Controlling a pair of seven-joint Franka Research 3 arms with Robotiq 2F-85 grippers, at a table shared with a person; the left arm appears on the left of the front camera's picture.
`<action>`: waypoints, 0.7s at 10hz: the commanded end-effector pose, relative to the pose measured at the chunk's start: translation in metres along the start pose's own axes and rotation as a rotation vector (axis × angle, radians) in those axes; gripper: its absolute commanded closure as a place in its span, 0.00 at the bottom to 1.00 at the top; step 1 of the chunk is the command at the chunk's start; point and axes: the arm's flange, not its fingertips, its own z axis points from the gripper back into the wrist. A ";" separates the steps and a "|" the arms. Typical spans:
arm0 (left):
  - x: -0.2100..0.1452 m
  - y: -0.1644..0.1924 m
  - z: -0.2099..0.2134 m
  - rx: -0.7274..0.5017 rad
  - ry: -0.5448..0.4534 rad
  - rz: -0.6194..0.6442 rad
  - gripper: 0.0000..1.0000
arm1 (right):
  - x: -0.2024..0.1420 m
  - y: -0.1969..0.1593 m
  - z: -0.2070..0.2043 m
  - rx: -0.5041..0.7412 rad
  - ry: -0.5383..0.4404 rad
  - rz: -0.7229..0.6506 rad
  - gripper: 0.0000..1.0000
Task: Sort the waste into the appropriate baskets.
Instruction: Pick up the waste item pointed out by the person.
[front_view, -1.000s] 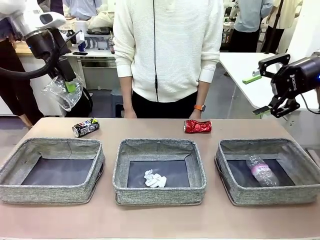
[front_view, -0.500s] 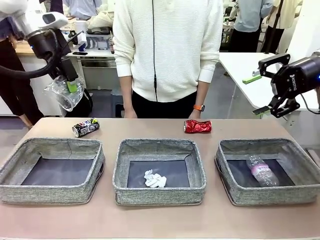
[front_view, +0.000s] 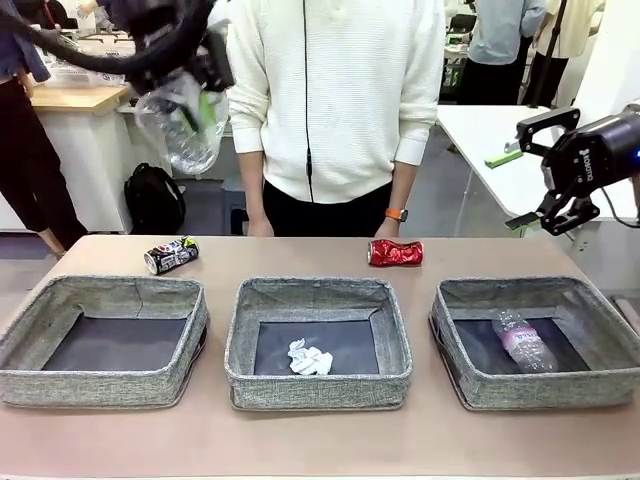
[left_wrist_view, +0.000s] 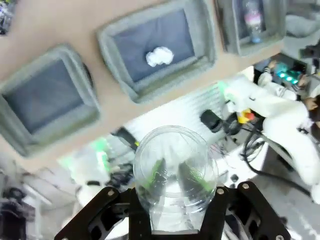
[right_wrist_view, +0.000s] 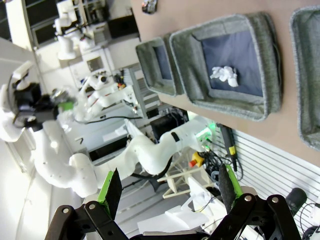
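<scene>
Carrying step, I'd judge: left gripper clamped on the clear plastic cup, high, far left of the bottle's basket — next, probably cross above it and release. Right gripper gapes.

Clear cup aloft upper left; dark can, red can lie mid-frame; paper wad in centre basket, bottle in right basket

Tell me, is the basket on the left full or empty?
Empty: the left basket shows only its bare dark bottom. The paper wad lies in the middle basket, the bottle in the right basket.
</scene>
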 end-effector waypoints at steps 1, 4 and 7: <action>0.006 -0.043 0.020 -0.029 0.000 0.086 0.80 | 0.000 -0.001 0.003 -0.001 0.008 0.027 0.00; 0.002 -0.113 0.027 0.092 0.007 -0.005 0.80 | 0.000 -0.001 0.003 -0.001 0.008 0.027 0.00; 0.013 -0.151 0.031 0.120 -0.007 0.045 0.80 | 0.000 -0.001 0.003 -0.001 0.008 0.027 0.00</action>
